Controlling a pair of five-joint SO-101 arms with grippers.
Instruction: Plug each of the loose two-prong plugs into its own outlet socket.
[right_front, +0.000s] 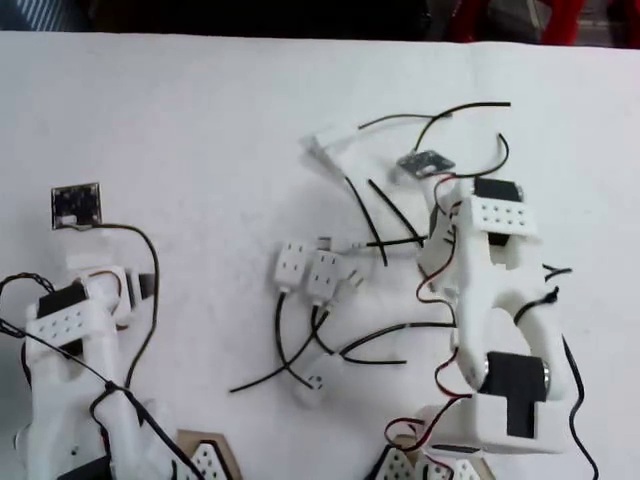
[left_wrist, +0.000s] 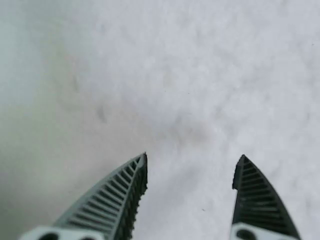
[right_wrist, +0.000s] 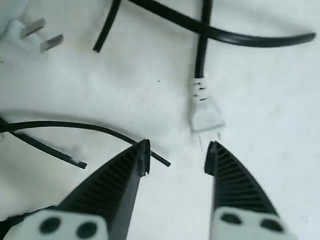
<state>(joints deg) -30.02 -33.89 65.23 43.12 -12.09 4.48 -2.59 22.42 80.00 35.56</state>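
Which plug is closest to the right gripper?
The white plug on the black cord, lying just in front of the open right gripper. The other plug sits farther away, with its two metal prongs showing.

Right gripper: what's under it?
White table and the end of a thin black cord between the open jaws of the right gripper; a white two-prong plug on a black cord lies just past its tips. Whatever lies beneath the black ribbed fingers is covered.
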